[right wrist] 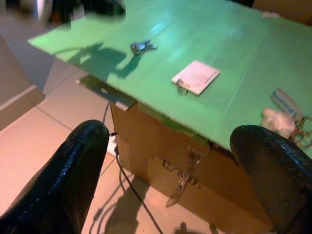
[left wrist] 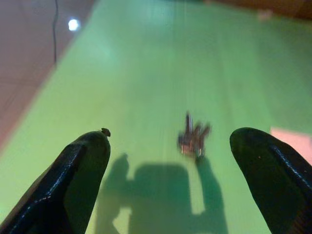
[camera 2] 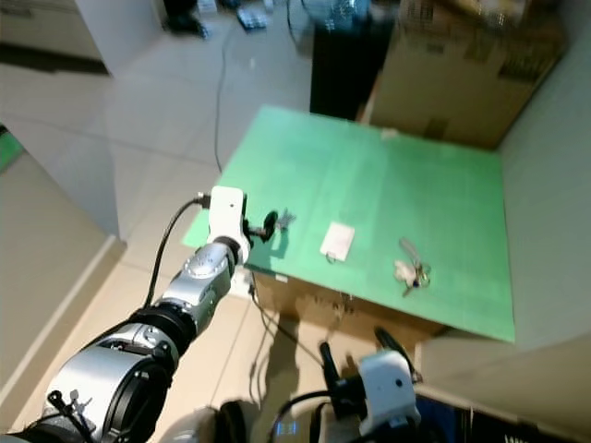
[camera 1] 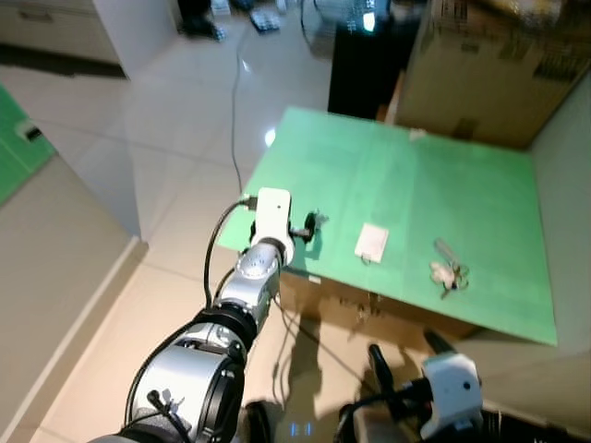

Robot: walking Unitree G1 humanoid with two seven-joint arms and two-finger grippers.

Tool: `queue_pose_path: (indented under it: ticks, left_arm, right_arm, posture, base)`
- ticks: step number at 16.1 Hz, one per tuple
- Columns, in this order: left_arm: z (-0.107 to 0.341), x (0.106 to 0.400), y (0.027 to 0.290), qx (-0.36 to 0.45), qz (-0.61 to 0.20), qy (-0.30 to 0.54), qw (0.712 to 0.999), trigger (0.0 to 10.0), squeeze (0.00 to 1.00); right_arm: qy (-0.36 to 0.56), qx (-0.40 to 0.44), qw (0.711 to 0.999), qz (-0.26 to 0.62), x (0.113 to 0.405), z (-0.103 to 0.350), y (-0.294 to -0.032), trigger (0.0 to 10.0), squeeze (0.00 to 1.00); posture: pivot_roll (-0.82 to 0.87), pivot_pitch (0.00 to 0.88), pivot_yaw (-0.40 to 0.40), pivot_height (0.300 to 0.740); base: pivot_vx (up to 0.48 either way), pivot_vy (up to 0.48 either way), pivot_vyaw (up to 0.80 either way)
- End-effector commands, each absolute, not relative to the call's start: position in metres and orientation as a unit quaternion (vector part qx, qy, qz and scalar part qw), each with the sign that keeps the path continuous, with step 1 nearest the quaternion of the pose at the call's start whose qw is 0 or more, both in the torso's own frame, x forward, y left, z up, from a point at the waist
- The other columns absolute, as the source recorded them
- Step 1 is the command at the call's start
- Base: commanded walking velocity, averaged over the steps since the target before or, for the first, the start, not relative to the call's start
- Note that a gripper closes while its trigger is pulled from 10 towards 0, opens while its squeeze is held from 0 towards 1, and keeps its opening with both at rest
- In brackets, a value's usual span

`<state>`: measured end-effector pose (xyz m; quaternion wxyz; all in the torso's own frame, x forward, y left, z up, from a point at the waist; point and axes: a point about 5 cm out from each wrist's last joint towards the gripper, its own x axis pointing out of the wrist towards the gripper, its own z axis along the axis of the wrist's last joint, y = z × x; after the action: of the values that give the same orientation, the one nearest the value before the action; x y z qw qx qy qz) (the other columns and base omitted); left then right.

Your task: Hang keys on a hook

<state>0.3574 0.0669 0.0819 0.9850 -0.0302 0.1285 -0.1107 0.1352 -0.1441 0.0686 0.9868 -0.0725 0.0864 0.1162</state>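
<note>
A green bench (camera 1: 406, 175) stands on a pale tiled floor (camera 1: 166, 120), its top a flat green sheet resting on a brown cardboard box (camera 1: 369, 309) that shows under the near edge. On the sheet lie three things: a small bunch of keys (camera 1: 319, 220) near the near-left corner, a white card (camera 1: 371, 242) right of it towards the middle of the near edge, and a second bunch with a pale fob (camera 1: 446, 270) further right. The three lie apart from one another, and a black cable (camera 1: 233, 101) runs over the floor left of the bench.
</note>
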Motion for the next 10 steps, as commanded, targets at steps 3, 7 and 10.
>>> queue_pose_path:
  ticks: [3,7,10]
  left_arm:
    - [0.073,0.354,0.067,-0.077,-0.118,0.163,0.977,10.0,0.00]
    - [0.077,0.355,0.058,-0.120,-0.142,0.165,0.969,10.0,0.00]
    - [0.095,0.361,0.047,-0.132,-0.168,0.124,0.969,10.0,0.00]
  right_arm:
    - [0.083,-0.075,0.986,0.126,0.131,0.082,-0.140,10.0,1.00]
    - [0.077,-0.071,0.984,0.145,0.128,0.090,-0.120,10.0,1.00]
    - [0.082,-0.068,0.985,0.139,0.124,0.092,-0.117,10.0,1.00]
  posture:
    - [-0.31,0.349,0.063,0.740]
    - [-0.32,0.376,0.085,0.740]
    - [-0.33,0.377,0.101,0.740]
  base:
    - [0.000,0.000,0.00]
    - [0.000,0.000,0.00]
    - [0.000,0.000,0.00]
